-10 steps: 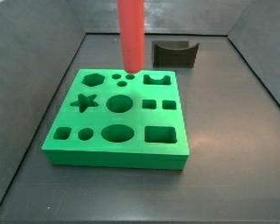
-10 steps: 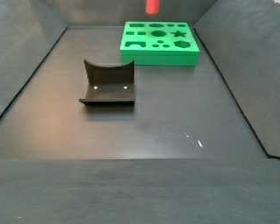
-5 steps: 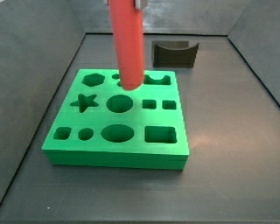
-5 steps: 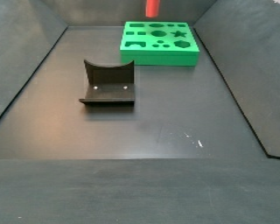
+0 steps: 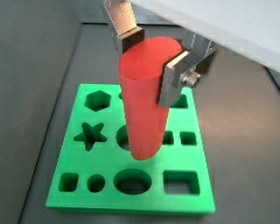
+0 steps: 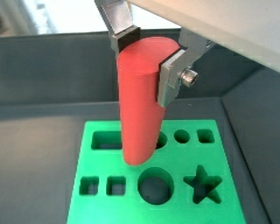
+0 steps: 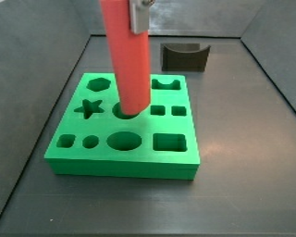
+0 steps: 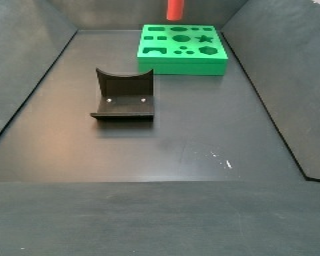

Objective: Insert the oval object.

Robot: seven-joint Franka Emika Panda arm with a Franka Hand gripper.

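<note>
The oval object is a tall red-orange peg, also seen in a wrist view and upright in a side view. My gripper is shut on its top end, silver fingers pressing both sides. The peg hangs over the green block, its lower tip at the round hole in the block's middle row; I cannot tell whether it touches. In a side view only the peg's tip shows above the green block.
The dark fixture stands on the dark floor apart from the block, also seen behind it. The block has a star hole, a square hole and several others. Grey walls enclose the floor.
The peg and my gripper have moved from the block's far edge toward its middle, and lower, over the round hole.
</note>
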